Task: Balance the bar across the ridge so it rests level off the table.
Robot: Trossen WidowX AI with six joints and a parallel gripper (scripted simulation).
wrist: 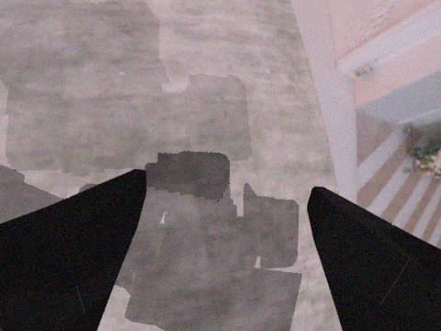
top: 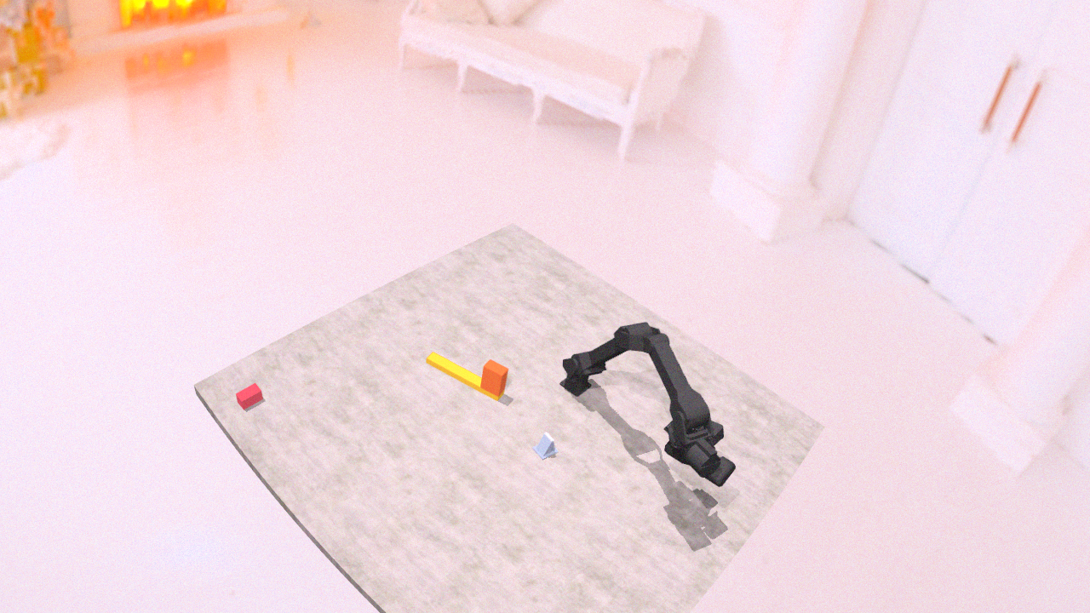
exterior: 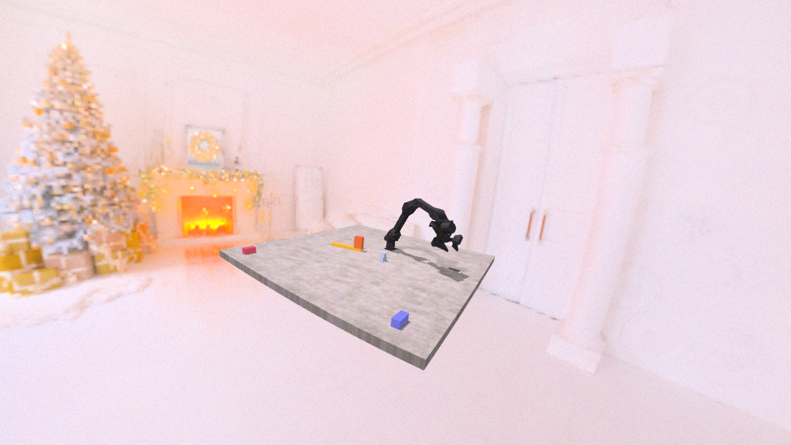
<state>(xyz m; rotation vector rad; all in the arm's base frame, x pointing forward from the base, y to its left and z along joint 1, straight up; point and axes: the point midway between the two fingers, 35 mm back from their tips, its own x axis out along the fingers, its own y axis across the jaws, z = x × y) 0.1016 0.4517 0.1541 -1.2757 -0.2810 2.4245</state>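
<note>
The yellow bar (top: 453,369) (exterior: 342,246) lies on the table (top: 381,472) (exterior: 309,282), with an orange block (top: 494,379) (exterior: 358,242) standing at its end nearer the arm base. The pale blue ridge (top: 545,445) (exterior: 382,256) stands apart from the bar, on the table. My gripper (exterior: 452,250) (wrist: 230,189) is open, with nothing between its fingers. It hangs above the table on the far side of the arm base from the bar, well away from bar and ridge. Neither bar nor ridge shows in the wrist view.
A red block (top: 249,396) (exterior: 249,250) lies near the table's left corner. A blue block (exterior: 399,319) lies near the front corner in the exterior view. The table's edge runs along the right side of the wrist view. The arm's shadow lies below the gripper.
</note>
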